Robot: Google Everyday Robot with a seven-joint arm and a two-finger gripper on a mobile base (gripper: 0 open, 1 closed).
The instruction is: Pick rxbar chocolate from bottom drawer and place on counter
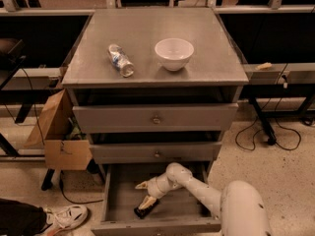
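With the drawer [120,193] open, the gripper [140,195] is spread wide over the bar [150,209], which is not yet gripped; lifting it to the counter [147,31] remains.

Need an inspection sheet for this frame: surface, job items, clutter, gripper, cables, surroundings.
Surface: the counter is grey, matte and flat.
Job's things: the rxbar chocolate lies in the open bottom drawer, near its front. It is not yet on the counter.
Clutter: a white bowl stands upright and a silver can lies on its side, both on the counter.
Grippers: the gripper is inside the bottom drawer with its fingers open, the lower one at the bar.
Cables: black cables loop on the floor to the right.
Surroundings: a cardboard box and a shoe are on the floor to the left.
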